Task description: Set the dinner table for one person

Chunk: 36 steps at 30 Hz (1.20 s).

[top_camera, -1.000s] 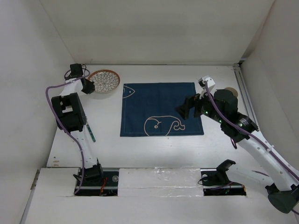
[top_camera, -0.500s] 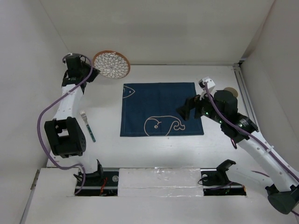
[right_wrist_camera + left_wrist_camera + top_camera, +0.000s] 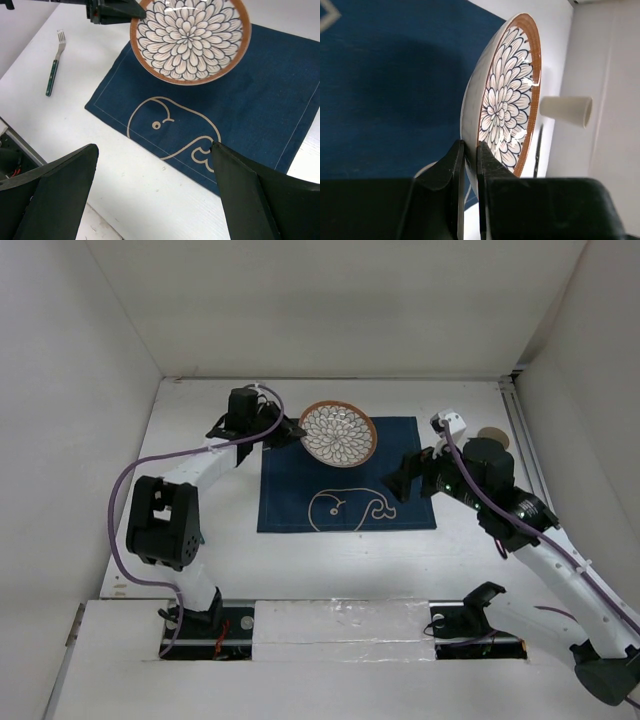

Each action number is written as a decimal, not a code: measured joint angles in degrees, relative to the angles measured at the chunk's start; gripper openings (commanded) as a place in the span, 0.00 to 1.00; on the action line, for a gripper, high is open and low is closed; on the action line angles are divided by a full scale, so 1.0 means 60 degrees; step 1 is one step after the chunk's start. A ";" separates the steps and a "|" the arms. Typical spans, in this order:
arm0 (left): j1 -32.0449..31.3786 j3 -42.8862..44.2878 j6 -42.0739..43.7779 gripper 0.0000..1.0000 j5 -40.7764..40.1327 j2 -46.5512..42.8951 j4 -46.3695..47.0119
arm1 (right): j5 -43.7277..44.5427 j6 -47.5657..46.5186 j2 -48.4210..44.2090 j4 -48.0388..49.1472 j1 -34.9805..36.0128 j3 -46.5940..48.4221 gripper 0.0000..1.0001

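My left gripper is shut on the rim of a flower-patterned plate with a brown edge and holds it above the far half of the navy whale placemat. The left wrist view shows the fingers pinching the tilted plate. The right wrist view shows the plate over the placemat, which lies on the white dinner table. My right gripper is open and empty, hovering at the placemat's right edge.
A green-handled fork lies on the table left of the placemat. A cream cup and a thin dark utensil sit at the far right. White walls enclose the table on three sides.
My left arm has swung the plate from the far left corner rightward to above the placemat. The right arm has shifted only slightly.
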 measured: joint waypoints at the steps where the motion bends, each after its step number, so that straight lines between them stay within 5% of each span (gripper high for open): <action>1: -0.0135 -0.0044 -0.0018 0.00 0.0113 0.0015 0.0233 | 0.0015 0.0000 -0.0026 -0.0026 0.0000 0.0000 1.00; 14: -0.0798 -0.0423 -0.0324 0.00 0.0681 0.1446 0.2397 | 0.0259 0.0000 -0.0091 -0.0368 -0.0018 0.0000 1.00; 36: -0.0761 -0.1239 -0.0466 0.00 0.0415 0.1730 0.2659 | 0.0335 0.0000 -0.0073 -0.0386 -0.0066 -0.0226 1.00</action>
